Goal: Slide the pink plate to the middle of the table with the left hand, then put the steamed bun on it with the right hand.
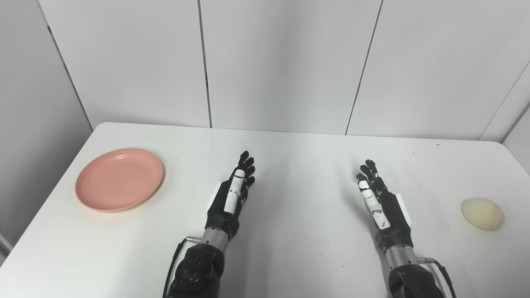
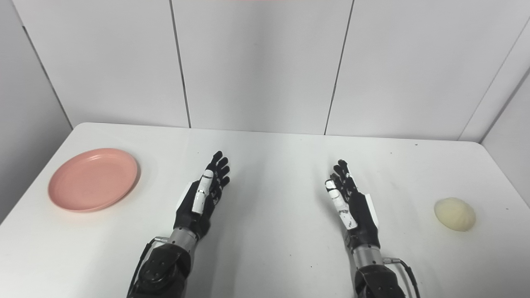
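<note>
Both hands hover empty, fingers extended: the pink plate (image 1: 119,179) lies well left of the left hand (image 1: 230,198), while the steamed bun (image 1: 483,213) sits right of the right hand (image 1: 383,201).

Both views look down and forward from head height over the white table (image 1: 290,174) toward the panelled wall (image 1: 281,62), with the two arms entering from the bottom edge. The right eye view sits a little to the right, so the pink plate (image 2: 93,179) and the steamed bun (image 2: 454,214) fall further left in it. They share nearly the whole tabletop; the near edge seems cut off in both.
</note>
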Available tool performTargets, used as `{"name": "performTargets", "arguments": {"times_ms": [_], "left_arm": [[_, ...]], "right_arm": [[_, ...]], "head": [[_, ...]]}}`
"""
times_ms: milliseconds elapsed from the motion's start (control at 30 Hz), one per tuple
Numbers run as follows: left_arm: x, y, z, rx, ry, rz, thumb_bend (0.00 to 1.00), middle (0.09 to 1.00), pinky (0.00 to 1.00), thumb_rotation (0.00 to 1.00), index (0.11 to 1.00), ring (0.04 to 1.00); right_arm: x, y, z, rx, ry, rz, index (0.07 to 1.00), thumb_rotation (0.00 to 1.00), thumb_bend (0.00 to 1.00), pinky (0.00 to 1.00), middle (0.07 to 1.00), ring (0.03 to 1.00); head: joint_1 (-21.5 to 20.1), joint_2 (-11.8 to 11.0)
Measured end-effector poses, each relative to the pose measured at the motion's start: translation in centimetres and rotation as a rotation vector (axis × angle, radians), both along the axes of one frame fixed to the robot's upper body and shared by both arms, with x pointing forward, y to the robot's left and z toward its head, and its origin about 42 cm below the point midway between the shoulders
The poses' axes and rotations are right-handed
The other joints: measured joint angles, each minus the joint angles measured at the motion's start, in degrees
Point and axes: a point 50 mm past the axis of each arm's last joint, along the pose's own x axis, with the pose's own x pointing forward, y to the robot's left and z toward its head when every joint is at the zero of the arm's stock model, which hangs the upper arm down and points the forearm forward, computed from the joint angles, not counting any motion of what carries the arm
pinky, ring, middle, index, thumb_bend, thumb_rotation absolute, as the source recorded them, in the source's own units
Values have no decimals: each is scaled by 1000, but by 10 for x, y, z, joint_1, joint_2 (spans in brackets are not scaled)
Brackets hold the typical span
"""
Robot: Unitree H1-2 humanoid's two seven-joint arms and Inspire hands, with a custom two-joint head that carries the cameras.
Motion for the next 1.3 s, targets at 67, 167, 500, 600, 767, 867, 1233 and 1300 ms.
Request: {"name": "performTargets", "arguments": {"times_ms": [67,167,500,600,767,867,1233,1300], "left_arm": [[2,-2,-1,8,-7,0,537,1000,1000,1000,1000,1000],[8,-9,-3,45,-13,-6,526,1000,1000,1000,1000,1000],[29,-34,-6,48,-58,-16,532,1000,1000,1000,1000,1000],[32,-35,-6,44,-64,-13,525,1000,1000,1000,1000,1000],[36,-36,-6,40,-65,-2,527,1000,1000,1000,1000,1000],[36,-36,-5,35,-85,3,528,1000,1000,1000,1000,1000],[21,-14,7,-100,-89,119,559,991,1000,1000,991,993],[17,-7,8,-124,-84,143,567,960,964,1000,959,960]], "right_arm": [[0,-3,0,2,2,4,979,791,647,1000,964,953],[2,-9,-1,-10,1,1,986,806,618,1000,971,958],[8,-25,0,4,-39,16,989,818,589,1000,979,962],[12,-26,0,13,-53,26,994,827,562,1000,984,970],[12,-27,0,12,-52,24,993,839,529,1000,980,965],[12,-26,1,-4,-54,22,991,841,514,1000,978,960],[10,-23,4,-4,-70,19,995,838,459,1000,980,964],[10,-23,4,-3,-70,20,998,835,456,1000,984,969]], "head": [[21,-12],[61,-35],[95,-77],[96,-80],[94,-88],[94,-89],[96,-95],[96,-96]]}}
